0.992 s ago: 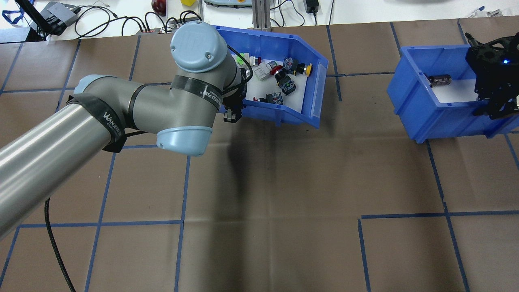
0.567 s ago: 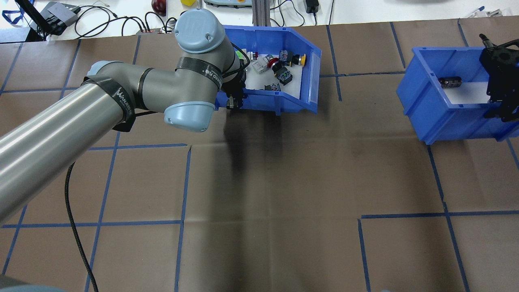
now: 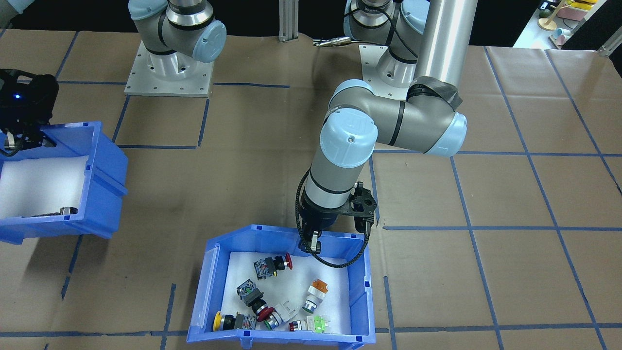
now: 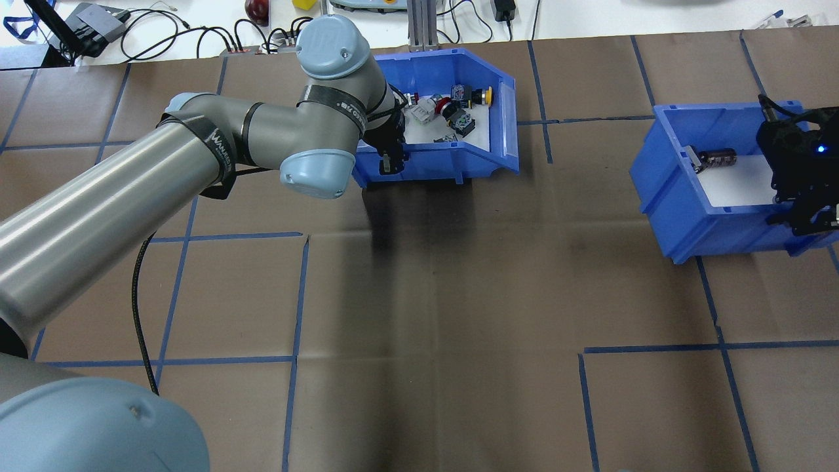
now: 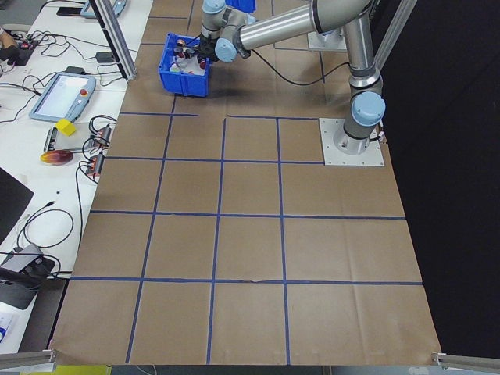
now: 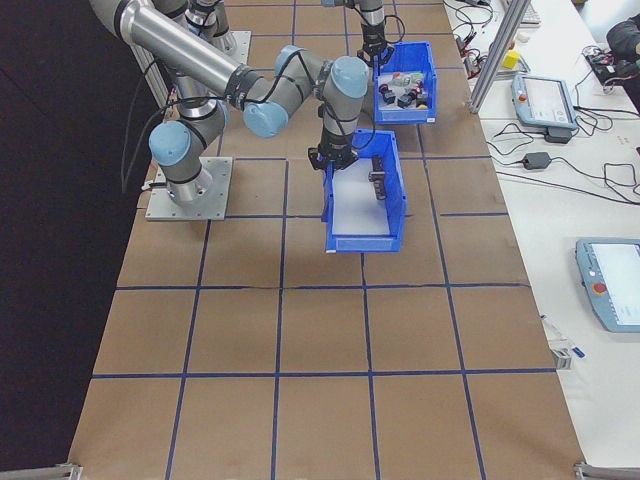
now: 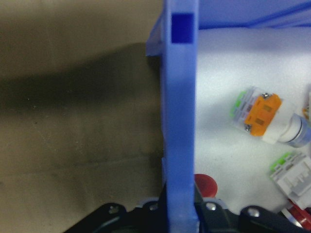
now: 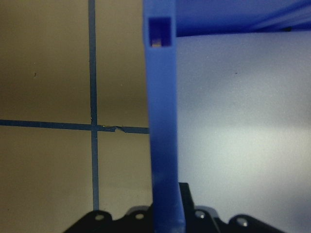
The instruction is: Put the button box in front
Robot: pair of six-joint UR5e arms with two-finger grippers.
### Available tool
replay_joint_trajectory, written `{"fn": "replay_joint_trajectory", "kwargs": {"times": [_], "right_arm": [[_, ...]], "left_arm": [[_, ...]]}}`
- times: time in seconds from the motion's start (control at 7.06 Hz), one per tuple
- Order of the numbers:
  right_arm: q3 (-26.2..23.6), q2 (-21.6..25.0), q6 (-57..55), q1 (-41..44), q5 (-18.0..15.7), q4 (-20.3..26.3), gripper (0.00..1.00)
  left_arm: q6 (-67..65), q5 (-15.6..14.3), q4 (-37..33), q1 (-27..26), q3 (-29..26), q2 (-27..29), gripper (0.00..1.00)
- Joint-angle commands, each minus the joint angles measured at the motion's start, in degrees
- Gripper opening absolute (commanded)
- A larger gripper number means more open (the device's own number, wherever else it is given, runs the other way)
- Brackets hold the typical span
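Note:
The button box [image 4: 446, 164] is a blue bin with a white liner and several coloured push-button switches [image 4: 452, 108]. It stands near the table's far edge, seen close in the front-facing view as the button box [image 3: 362, 291] and small in the side views [image 5: 183, 82] [image 6: 405, 112]. My left gripper [image 4: 391, 160] [image 3: 315, 243] is shut on its near wall [image 7: 180, 121], with an orange-capped switch [image 7: 262, 114] just inside. My right gripper [image 4: 809, 219] [image 3: 17, 141] is shut on the wall [image 8: 163, 121] of the other blue bin [image 4: 688, 210].
The other blue bin [image 3: 104, 160] [image 6: 365, 243] holds a dark cylinder [image 4: 716, 158]. An aluminium post [image 4: 423, 23] and cables [image 4: 196, 33] sit just beyond the far edge behind the button box. Both arm bases [image 3: 167, 73] stand at the robot's side.
My left arm has carried the button box toward the table's far edge and turned it squarer to that edge. The right arm's bin has shifted a little nearer the robot.

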State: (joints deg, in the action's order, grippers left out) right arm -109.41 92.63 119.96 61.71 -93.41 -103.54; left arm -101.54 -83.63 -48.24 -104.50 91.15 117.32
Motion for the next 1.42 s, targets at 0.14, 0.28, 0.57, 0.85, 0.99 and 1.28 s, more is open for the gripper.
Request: {"fn": "replay_joint_trajectory", "kwargs": {"times": [0.14,0.28,0.57,0.85,0.99,1.28], "right_arm": [[-3.53,3.34,-4.09,1.56,-0.02,-1.49,0.06],[-3.62,3.69,-5.42,3.48,-0.02,-1.4,0.06],[-4.23,3.87,-6.84,5.6,-0.02,-1.13,0.06],[-5.29,4.57,-10.52,8.16,-0.02,-1.4,0.06],[-5.55,4.66,-10.62,8.25,-0.02,-1.31,0.06],[-6.87,4.84,-10.53,8.25,-0.11,-1.75,0.06]], "left_arm": [[-5.06,-0.31,-0.19,-1.05,-0.1,0.37,0.0],[-5.16,-0.4,-0.54,-1.67,-0.1,0.37,0.0],[-6.64,-0.48,-0.8,-2.98,-0.1,0.37,0.0],[-6.65,-0.48,-3.16,-3.96,-0.1,0.1,0.01],[-6.57,-0.4,-3.35,-3.96,-0.18,-0.16,0.28],[-6.65,-2.92,-3.35,-3.7,-1.05,-0.51,0.99]]}}
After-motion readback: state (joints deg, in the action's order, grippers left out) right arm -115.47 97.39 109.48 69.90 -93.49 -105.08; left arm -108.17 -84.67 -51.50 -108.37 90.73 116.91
